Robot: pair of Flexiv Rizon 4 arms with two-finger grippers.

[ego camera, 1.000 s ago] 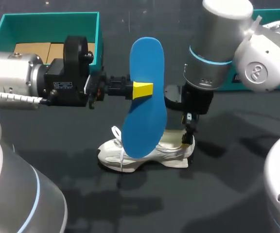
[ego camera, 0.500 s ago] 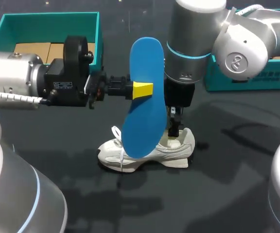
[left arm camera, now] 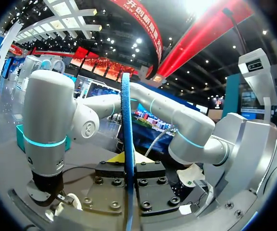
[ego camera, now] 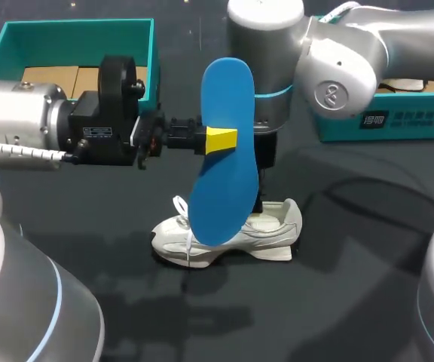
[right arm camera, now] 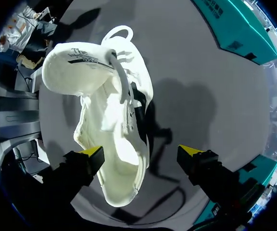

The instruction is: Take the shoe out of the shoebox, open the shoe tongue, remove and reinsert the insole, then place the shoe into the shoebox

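Head view: the left hand (ego camera: 221, 139) is clenched on a blue insole (ego camera: 228, 98), which is held upright and slightly tilted above the dark surface (ego camera: 337, 302). A white shoe (ego camera: 277, 230) is seen lying on its sole on the surface, partly hidden behind the insole's lower end. The right arm (ego camera: 330, 60) is brought in from the right and is stood over the shoe's heel; its hand is hidden there by the insole. A teal box (ego camera: 77, 30) with brown card inside is set at the far left, and a second teal box (ego camera: 398, 124), marked with dark lettering on its side wall, at the far right.

Left wrist view: the insole (left arm camera: 126, 120) is shown edge-on, gripped from both sides.

Right wrist view: the right hand (right arm camera: 142, 152) is released, its fingers (right arm camera: 93, 155) spread to either side of the shoe's (right arm camera: 109, 120) heel opening. Dark print is borne on the raised tongue (right arm camera: 78, 60), too small to be read.
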